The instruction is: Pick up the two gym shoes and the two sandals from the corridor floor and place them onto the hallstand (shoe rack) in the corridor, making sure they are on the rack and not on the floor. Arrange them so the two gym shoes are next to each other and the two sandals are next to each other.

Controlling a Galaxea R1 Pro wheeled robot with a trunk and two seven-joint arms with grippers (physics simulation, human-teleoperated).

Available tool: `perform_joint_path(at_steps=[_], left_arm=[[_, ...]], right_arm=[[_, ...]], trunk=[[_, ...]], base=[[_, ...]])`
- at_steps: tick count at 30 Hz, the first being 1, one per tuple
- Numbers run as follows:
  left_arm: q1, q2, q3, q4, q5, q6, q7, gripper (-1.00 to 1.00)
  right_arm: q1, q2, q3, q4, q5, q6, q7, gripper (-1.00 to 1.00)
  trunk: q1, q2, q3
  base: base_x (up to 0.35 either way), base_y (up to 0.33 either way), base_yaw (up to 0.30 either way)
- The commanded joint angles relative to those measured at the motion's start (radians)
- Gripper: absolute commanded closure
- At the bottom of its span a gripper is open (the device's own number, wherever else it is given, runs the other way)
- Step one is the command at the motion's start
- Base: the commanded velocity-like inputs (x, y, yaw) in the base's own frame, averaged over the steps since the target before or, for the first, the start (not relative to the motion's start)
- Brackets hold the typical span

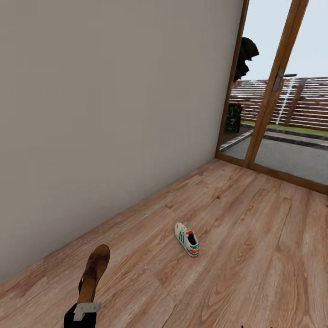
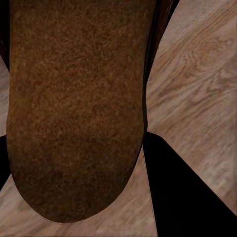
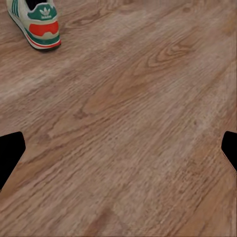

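Right, left gripper (image 1: pixel 86 304) is clamped on a sandal (image 1: pixel 93 273), toe up; right gripper (image 3: pixel 118 148) spread wide, empty. One sneaker (image 1: pixel 187 238) lies on the floor (image 1: pixel 237 255) ahead. Keep the sandal level while heading for the rack

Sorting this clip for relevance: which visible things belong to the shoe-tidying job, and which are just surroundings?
Job:
brown leather sandal, held in the left end effector
white lace-up sneaker with green stripes, lying on the floor
wood-grain plank floor

Surroundings:
plain beige wall
wood-framed glass door
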Motion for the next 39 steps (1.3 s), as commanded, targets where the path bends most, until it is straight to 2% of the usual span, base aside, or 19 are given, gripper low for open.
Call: perform_joint_path(at_steps=[1,16,27,39], left_arm=[[-0.001,0.000,0.001,0.001,-0.004,-0.002,0.003,1.00],[-0.001,0.000,0.001,0.001,-0.004,-0.002,0.003,1.00],[-0.001,0.001,0.001,0.001,-0.004,-0.002,0.003,1.00],[-0.001,0.000,0.001,0.001,-0.004,-0.001,0.003,1.00]], right_arm=[[0.000,0.001,-0.003,-0.001,0.010,-0.001,0.000,-1.00],[0.000,0.001,-0.003,-0.003,0.010,-0.001,-0.001,-1.00],[0.000,0.001,-0.003,-0.002,0.010,-0.001,-0.002,-1.00],[0.000,0.003,-0.003,-0.010,0.010,-0.001,-0.002,-1.00]], trunk=[[0.000,0.000,-0.001],[0.000,0.000,-0.001],[0.000,0.000,-0.001],[0.000,0.000,-0.001]], base=[[0.230,-0.210,0.237],[0.188,-0.210,0.255],[0.009,-0.184,0.030],[0.000,-0.025,0.001]])
